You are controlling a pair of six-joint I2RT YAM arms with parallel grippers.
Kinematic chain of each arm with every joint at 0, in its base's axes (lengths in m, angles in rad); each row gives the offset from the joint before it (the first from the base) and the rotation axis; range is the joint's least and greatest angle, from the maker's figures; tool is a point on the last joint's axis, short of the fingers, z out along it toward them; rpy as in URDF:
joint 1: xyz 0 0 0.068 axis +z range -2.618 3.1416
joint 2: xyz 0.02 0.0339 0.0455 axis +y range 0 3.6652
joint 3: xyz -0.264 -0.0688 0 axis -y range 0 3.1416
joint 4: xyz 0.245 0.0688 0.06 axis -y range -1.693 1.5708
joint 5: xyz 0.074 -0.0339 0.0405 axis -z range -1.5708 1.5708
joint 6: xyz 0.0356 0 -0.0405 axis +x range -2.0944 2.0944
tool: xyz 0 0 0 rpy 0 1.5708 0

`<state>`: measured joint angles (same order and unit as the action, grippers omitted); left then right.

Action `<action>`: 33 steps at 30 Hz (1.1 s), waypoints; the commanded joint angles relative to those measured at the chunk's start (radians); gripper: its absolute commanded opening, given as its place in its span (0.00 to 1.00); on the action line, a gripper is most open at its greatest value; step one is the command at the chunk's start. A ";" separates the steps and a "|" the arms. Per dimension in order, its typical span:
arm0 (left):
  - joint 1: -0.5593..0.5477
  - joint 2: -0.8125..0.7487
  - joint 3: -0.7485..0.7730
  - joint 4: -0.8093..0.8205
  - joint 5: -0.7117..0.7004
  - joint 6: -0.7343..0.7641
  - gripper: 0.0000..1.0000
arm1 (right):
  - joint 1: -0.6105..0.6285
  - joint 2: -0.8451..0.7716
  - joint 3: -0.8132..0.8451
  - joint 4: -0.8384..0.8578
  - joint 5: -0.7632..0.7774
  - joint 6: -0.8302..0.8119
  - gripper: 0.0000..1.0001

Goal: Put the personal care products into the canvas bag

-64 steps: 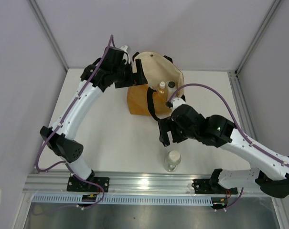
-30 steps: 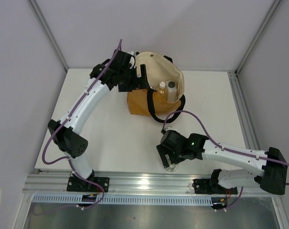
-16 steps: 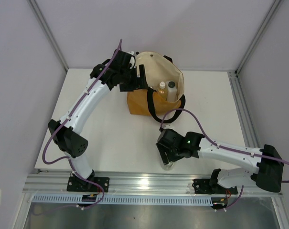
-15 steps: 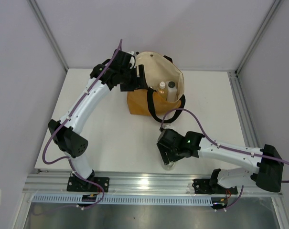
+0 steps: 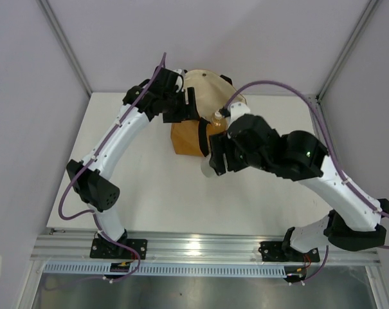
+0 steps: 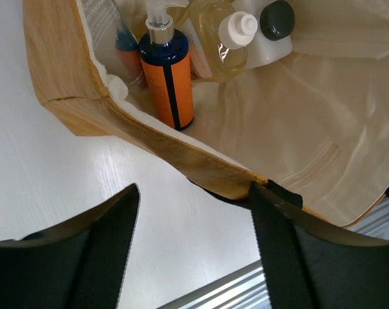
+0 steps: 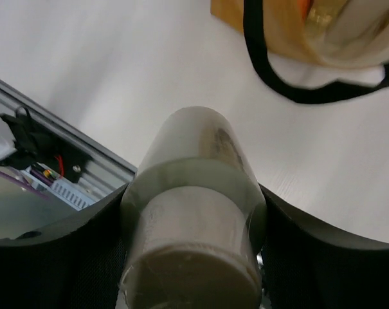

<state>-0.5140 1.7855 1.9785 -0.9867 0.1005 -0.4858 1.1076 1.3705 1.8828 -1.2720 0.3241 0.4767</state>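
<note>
**Bottle lifted toward the bag**

The right gripper [image 7: 191, 222] has risen from the table's 6 o'clock edge, clamped around the grey-capped bottle [image 7: 194, 187], now just off the canvas bag's [image 5: 184, 138] 6 o'clock side; the left gripper [image 6: 194, 244] hangs spread at the rim; carrying step; next, probably move toward 12 o'clock over the mouth, then release.

A flat white tabletop [image 5: 155, 193] fills the middle of the overhead frame. Along its lower edge runs a brushed aluminium rail [image 5: 200, 244], with a slotted white strip [image 5: 181, 269] just below. Behind stand pale lilac wall panels [image 5: 258, 38] between slanting grey metal posts [image 5: 65, 46].
</note>
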 commanded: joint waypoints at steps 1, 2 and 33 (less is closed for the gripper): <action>-0.004 -0.027 0.072 0.003 0.004 -0.011 0.80 | -0.060 0.082 0.273 -0.079 0.053 -0.114 0.00; -0.004 -0.035 0.075 0.009 -0.004 -0.016 0.85 | -0.087 0.102 0.320 -0.085 0.046 -0.136 0.00; -0.011 -0.067 -0.075 -0.004 -0.035 -0.011 0.27 | -0.523 0.382 0.238 0.399 -0.214 -0.397 0.00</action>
<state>-0.5167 1.8137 1.9705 -0.9932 0.0807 -0.5217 0.5804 1.8080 2.1731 -1.0195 0.1356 0.0925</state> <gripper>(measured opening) 0.283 0.726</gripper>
